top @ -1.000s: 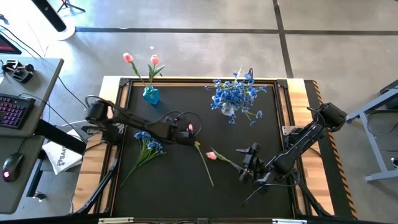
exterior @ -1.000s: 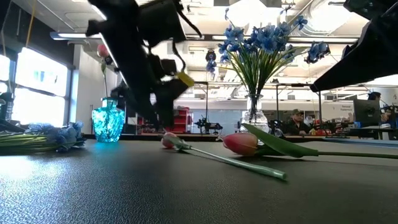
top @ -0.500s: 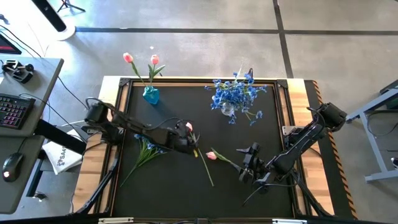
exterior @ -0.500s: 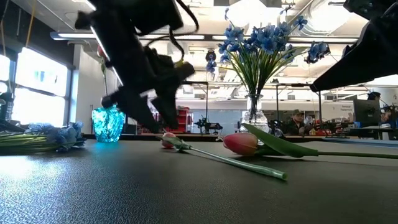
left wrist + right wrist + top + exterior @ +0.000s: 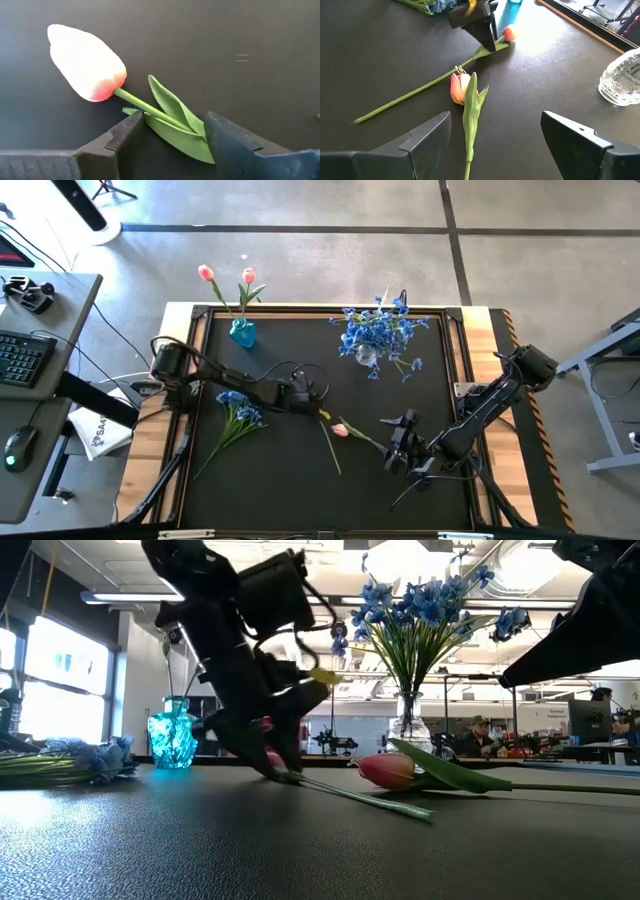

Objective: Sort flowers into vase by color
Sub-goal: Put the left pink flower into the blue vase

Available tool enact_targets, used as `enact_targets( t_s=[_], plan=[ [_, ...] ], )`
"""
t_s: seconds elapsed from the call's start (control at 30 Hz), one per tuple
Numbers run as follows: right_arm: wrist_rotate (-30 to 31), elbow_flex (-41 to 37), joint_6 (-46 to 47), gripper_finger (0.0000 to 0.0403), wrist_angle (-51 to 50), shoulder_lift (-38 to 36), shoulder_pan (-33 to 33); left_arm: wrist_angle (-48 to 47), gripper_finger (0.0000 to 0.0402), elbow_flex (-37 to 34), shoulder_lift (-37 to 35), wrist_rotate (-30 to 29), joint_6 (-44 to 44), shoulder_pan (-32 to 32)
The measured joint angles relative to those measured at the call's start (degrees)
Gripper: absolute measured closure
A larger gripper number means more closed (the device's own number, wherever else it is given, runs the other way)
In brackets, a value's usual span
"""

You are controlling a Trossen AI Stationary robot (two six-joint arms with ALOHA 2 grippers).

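A pink tulip [image 5: 87,62] lies on the black mat, its stem [image 5: 330,445] running toward the near edge. My left gripper [image 5: 172,125] is open, low over the mat [image 5: 280,770], straddling the stem and leaf just behind the head. A second tulip [image 5: 341,430] lies to the right, its stem [image 5: 467,165] running between the wide-open fingers of my right gripper [image 5: 495,130], which touches nothing. A blue bunch [image 5: 238,412] lies at the left. The blue vase [image 5: 243,332] holds two pink tulips; the clear vase [image 5: 367,356] holds blue flowers. My left gripper comes from above, slanting down, fingers across the stem. One fingertip [image 5: 132,122] lies against the stem [image 5: 145,111] just behind the head; the other [image 5: 220,130] stands beside the leaf [image 5: 175,112]. The tulip lies flat on the mat.
The mat has a raised wooden frame [image 5: 190,395]. Both vases stand along the far edge. The near part of the mat [image 5: 260,480] is bare. Beyond the table's left are a desk with a keyboard [image 5: 25,360]; people sit in the room behind [image 5: 480,735].
My left gripper has come down toward the mat and a little toward the right, onto the tulip just behind its head. The lying tulip has shifted slightly: its free stem end has swung a little. My right arm has kept still.
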Motion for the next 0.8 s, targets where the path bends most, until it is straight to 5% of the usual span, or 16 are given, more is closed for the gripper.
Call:
enact_targets(
  t_s=[0.27, 0.53, 0.8],
  plan=[
    [0.0, 0.0, 0.0, 0.0096, 0.0, 0.0, 0.0, -10.6, 0.0277, -0.2, -4.0, 1.9, 9.8, 3.9],
    [0.0, 0.0, 0.0, 0.0096, -0.1, 0.0, 0.0, -7.8, 0.0327, -0.2, -8.3, 4.9, 29.2, 6.1],
    [-0.2, 0.0, 0.4, 0.0096, 0.0, 0.0, 0.0, -11.4, 0.0319, -0.1, -12.5, 9.7, 15.5, 5.8]
  ],
)
